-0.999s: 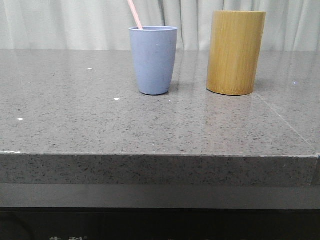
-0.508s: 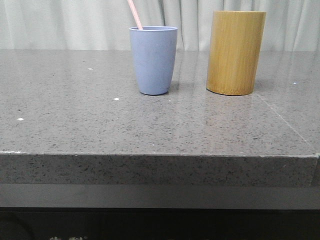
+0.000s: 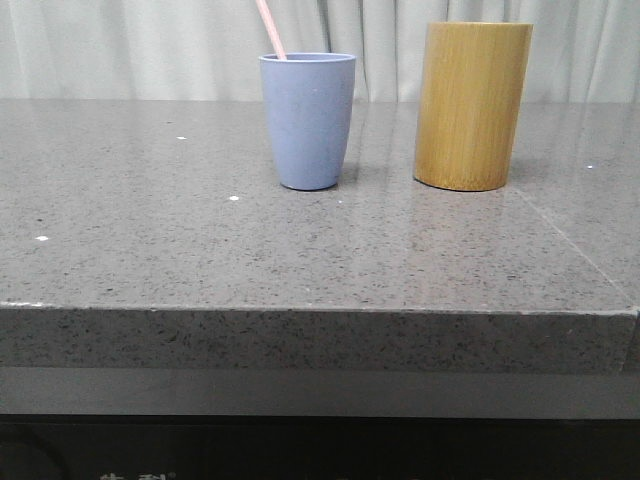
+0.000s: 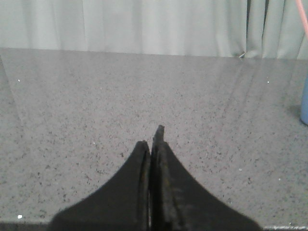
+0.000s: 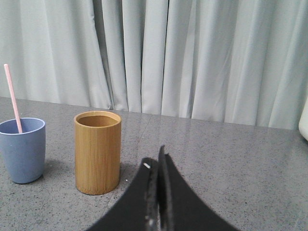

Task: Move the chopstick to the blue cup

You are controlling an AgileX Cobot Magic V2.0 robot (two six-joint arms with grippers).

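both tools are clenched empty: the left gripper and right gripper hang over bare counter, jaws pressed together. toward the counter's far edge the chopstick leans inside the blue cup, bamboo holder just beside. the transfer looks complete; best to keep both arms clear. the right wrist view reveals the holder's hollow mouth.
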